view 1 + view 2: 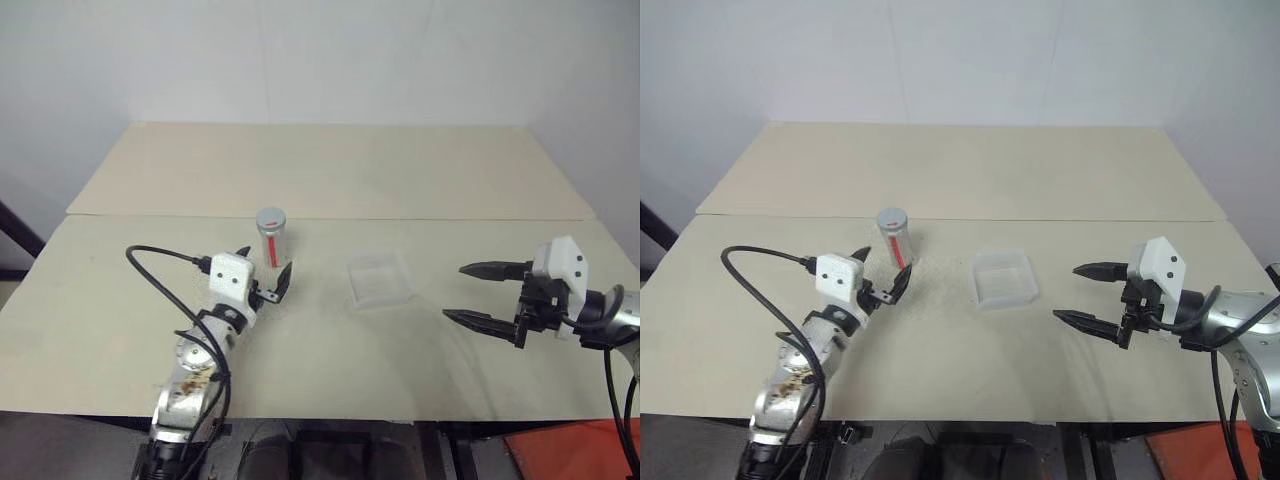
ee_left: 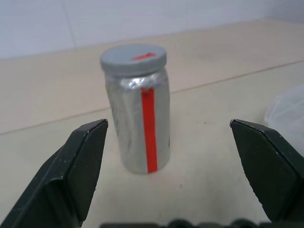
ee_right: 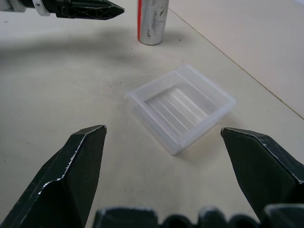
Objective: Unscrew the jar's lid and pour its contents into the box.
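Black fingers of the left gripper (image 2: pixel 166 180) are spread wide with the jar (image 2: pixel 140 126) standing between and just past their tips on the counter (image 1: pixel 330 170), lid (image 2: pixel 133 59) on; it looks small, light, smooth and maybe slippery, so grab its middle.

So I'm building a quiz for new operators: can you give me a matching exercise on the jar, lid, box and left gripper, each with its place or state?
Things:
1. jar
2. lid
3. box
4. left gripper

States:
A. open, fingers either side of the jar, not touching it
B. clear, empty, lying flat between the jar and the right gripper
C. grey, seated on top of the jar
D. upright on the table, red stripe down its side

Pairs: 1-D, 2-C, 3-B, 4-A
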Tool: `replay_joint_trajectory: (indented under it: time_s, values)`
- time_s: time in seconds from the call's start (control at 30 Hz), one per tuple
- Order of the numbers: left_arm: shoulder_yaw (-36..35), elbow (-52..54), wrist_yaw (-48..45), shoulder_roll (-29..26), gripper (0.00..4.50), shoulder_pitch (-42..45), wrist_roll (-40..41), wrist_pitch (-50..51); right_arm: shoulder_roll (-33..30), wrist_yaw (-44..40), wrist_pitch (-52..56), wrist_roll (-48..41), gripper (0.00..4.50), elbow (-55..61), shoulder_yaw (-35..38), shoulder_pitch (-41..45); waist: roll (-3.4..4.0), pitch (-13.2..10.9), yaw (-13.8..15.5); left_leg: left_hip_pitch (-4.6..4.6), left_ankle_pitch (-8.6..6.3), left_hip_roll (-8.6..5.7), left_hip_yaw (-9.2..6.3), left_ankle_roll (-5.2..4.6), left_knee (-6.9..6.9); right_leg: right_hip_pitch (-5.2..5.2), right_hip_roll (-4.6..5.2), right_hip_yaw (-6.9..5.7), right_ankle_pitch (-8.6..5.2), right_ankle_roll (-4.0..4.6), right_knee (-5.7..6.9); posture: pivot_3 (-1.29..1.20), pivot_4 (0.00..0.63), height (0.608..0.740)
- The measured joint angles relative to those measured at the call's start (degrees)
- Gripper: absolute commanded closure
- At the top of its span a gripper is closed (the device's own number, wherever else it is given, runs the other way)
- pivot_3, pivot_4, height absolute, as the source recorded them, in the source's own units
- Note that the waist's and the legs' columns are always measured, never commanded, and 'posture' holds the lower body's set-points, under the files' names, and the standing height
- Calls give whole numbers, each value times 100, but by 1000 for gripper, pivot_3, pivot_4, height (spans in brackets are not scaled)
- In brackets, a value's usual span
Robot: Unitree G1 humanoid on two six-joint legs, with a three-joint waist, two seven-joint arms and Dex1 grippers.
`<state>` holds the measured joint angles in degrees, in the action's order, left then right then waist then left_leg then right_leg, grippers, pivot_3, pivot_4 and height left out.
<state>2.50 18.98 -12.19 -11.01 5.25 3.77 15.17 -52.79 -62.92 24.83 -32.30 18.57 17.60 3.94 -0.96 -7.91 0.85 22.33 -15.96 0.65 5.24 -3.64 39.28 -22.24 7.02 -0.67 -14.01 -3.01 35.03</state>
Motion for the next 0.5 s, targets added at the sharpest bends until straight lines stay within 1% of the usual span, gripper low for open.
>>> replay_joint_trajectory:
  time_s: [0.13,0.27,0.5]
  values:
    - [23,-460,432,299,7,319,-291,-196,-1,11,1,0,0,77,4,-25,0,0,9,0,-6,-1,-3,-11,0,1,4,-4,0,0,1,0,150,740]
    - [-19,-853,660,373,7,764,-458,-310,-1,12,1,0,0,117,4,-27,-1,1,17,2,-5,-7,-3,-9,1,0,6,-5,1,-2,0,0,150,740]
    - [-64,-1339,940,479,7,1022,-610,-503,0,49,0,0,0,114,4,6,-3,0,8,3,-2,-10,-2,-4,1,0,7,-7,1,-3,0,0,150,740]
